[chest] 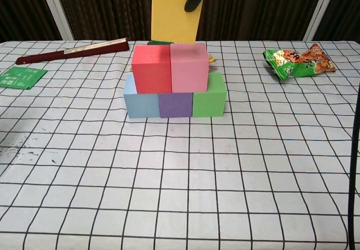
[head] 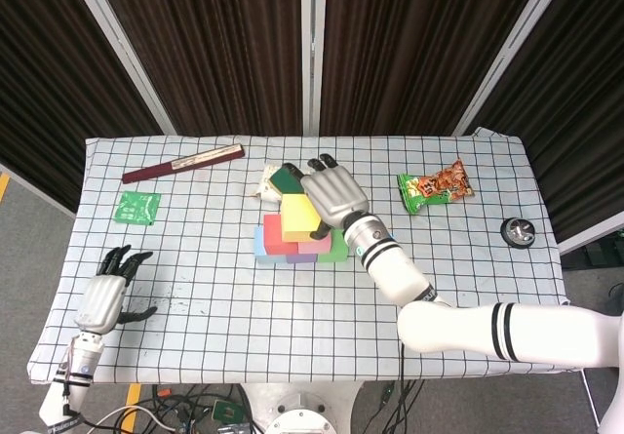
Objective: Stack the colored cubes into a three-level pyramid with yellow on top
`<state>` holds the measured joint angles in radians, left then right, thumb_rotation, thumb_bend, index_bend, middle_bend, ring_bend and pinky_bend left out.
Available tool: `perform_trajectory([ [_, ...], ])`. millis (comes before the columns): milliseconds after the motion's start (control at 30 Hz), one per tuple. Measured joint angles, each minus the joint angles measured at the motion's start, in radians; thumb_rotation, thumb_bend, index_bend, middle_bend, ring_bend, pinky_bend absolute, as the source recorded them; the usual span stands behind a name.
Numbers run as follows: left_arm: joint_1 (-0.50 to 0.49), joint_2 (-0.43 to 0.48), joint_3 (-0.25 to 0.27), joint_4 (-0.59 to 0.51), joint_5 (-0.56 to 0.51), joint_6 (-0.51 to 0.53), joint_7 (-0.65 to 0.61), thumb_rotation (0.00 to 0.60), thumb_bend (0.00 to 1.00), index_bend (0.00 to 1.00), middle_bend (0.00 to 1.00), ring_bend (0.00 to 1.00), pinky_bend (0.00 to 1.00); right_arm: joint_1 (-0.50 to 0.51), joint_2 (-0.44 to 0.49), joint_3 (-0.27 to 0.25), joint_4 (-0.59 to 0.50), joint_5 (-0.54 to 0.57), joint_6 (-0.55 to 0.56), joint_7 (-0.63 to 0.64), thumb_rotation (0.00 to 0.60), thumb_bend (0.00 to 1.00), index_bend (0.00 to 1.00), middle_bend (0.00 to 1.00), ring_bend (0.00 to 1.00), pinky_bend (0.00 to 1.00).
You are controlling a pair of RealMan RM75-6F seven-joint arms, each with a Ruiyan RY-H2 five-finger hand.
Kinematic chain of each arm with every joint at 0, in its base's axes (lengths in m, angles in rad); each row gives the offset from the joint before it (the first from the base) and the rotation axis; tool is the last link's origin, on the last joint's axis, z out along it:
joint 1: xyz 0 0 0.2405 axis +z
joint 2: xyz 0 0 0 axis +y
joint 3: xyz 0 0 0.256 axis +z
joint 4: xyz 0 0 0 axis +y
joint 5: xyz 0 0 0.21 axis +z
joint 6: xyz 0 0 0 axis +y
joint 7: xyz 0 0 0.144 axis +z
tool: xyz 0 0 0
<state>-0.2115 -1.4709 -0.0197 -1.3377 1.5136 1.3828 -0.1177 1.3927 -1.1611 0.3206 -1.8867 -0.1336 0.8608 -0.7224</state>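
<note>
Near table's left front edge: left hand point(head: 102, 300) idle, fingers apart, holding nothing.
Base row: light blue cube point(chest: 139, 103), purple cube point(chest: 175, 104), green cube point(chest: 209, 96), touching side by side.
2nd row: red foam cube point(chest: 151, 68) + pink cube point(chest: 189, 66), on top of base.
Top piece: yellow foam cube point(chest: 175, 12) gripped in right hand point(head: 333, 194), just above 2nd row, not seated yet.
How to do it well, imo: centre it over red/pink seam, faces square, lower slow, let go w/o nudging the stack.
</note>
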Motion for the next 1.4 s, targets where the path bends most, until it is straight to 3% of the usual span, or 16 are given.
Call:
perform_trajectory([
  [267, 0.007, -0.008, -0.012, 0.016, 0.014, 0.043, -0.012, 0.600, 0.00, 0.16, 0.20, 0.02, 0.04, 0.050, 0.005, -0.054, -0.001, 0.039, -0.008, -0.019, 0.600, 0.12, 0.00, 0.51, 0.09, 0.00],
  [567, 0.016, -0.011, -0.033, 0.036, 0.030, 0.106, -0.007, 0.600, 0.00, 0.16, 0.20, 0.02, 0.04, 0.105, -0.033, -0.078, 0.050, 0.069, -0.004, -0.016, 0.600, 0.12, 0.00, 0.51, 0.09, 0.00],
  [1400, 0.021, -0.002, -0.050, 0.039, 0.021, 0.128, -0.024, 0.600, 0.00, 0.17, 0.20, 0.02, 0.04, 0.177, -0.085, -0.122, 0.155, 0.108, -0.056, 0.001, 0.600, 0.12, 0.00, 0.51, 0.09, 0.00],
])
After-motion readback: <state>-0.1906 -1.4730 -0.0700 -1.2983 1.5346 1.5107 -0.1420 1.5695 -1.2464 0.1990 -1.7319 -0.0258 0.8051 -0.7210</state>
